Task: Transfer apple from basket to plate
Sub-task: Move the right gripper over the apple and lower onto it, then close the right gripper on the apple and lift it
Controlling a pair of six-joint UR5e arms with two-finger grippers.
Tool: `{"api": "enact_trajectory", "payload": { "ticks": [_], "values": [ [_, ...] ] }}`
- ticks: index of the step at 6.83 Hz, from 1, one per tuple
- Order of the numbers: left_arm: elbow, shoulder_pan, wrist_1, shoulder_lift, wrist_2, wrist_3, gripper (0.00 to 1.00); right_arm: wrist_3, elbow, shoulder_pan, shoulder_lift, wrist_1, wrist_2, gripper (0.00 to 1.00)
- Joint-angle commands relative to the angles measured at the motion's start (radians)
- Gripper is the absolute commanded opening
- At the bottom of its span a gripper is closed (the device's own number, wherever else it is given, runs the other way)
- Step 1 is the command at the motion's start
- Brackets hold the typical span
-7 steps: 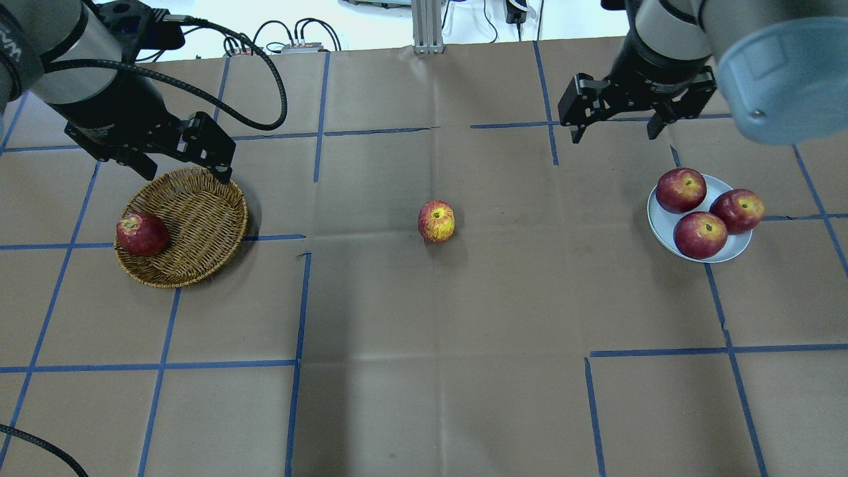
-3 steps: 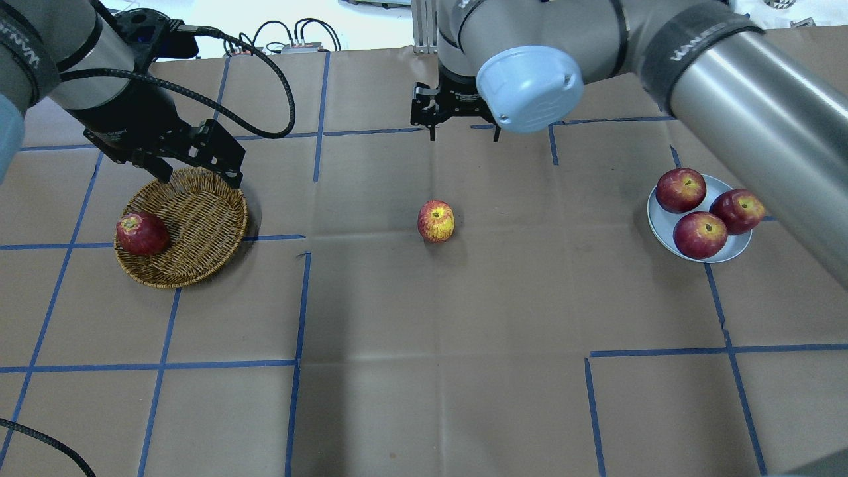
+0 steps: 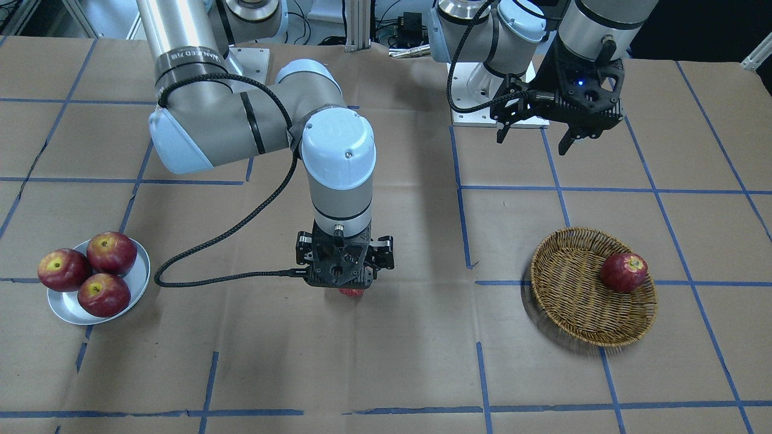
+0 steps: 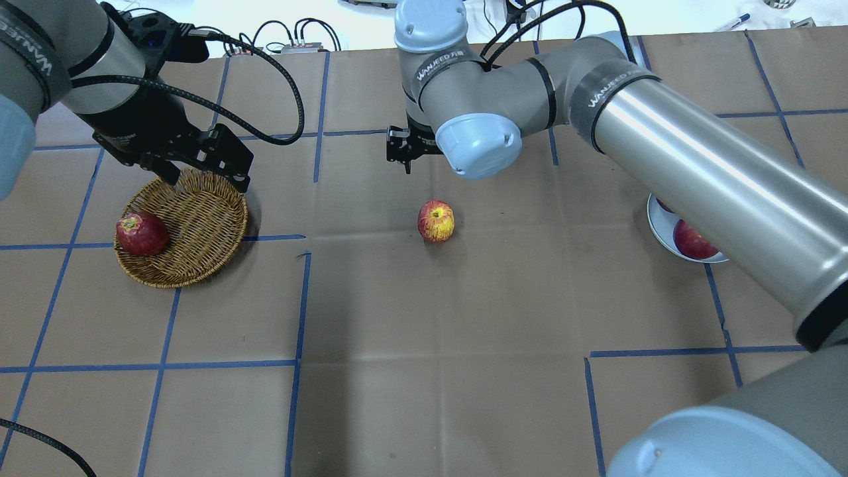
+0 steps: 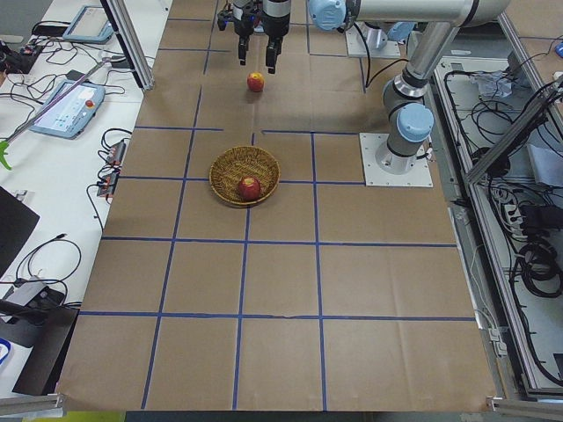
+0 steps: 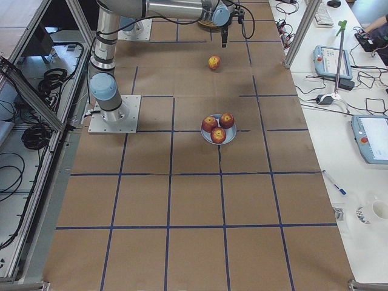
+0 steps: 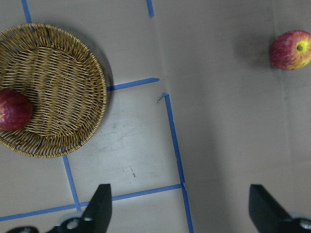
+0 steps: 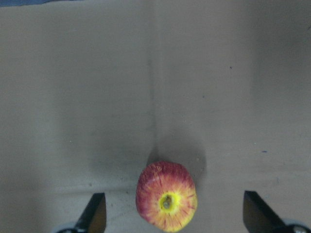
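The streaky red apple (image 4: 436, 221) with a yellow stem end lies on the brown paper at the table's middle, outside the basket. My right gripper (image 8: 177, 216) is open and hovers over it. In the right wrist view the apple (image 8: 166, 201) sits between the two fingers. In the front view the gripper (image 3: 345, 288) hides most of it. The wicker basket (image 4: 192, 218) holds one dark red apple (image 4: 141, 234). My left gripper (image 4: 205, 177) is open and empty above the basket's far rim. The grey plate (image 3: 137, 283) stands on my right side.
Three deep red apples (image 3: 90, 274) fill the plate. In the overhead view my right forearm (image 4: 695, 165) crosses over the plate and hides most of it. Blue tape lines grid the brown paper. Cables and the arm bases lie along the table's robot side.
My right arm has swung from near the plate to the table's middle and now hovers over the streaky apple. My left gripper has shifted slightly over the basket's rim.
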Motion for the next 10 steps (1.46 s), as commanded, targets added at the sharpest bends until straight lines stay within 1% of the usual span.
{"api": "enact_trajectory", "payload": {
  "ticks": [1,2,4,7,8,9,10],
  "values": [
    [0.0,-0.002,0.0,-0.006,0.007,0.003,0.99,0.003,0.118,-0.002,0.013,-0.153,-0.002,1.0],
    [0.0,-0.01,-0.003,-0.008,0.006,0.005,0.99,0.005,0.143,0.001,0.016,-0.178,0.001,1.0],
    [-0.005,-0.045,-0.001,-0.006,0.007,0.006,0.99,0.005,0.156,0.003,0.054,-0.21,0.005,1.0],
    [-0.003,-0.045,-0.003,0.0,0.01,0.008,0.99,0.003,0.168,0.013,0.067,-0.21,0.013,1.0],
    [-0.003,-0.045,-0.003,0.003,0.012,0.013,0.99,0.003,0.169,0.022,0.067,-0.209,0.011,0.9],
    [-0.003,-0.045,-0.003,0.004,0.026,0.014,0.99,0.002,0.166,0.024,0.067,-0.209,0.004,0.67],
    [-0.003,-0.047,0.0,0.004,0.046,0.014,0.99,0.002,0.166,0.022,0.067,-0.209,0.001,0.49]
  ]
}}
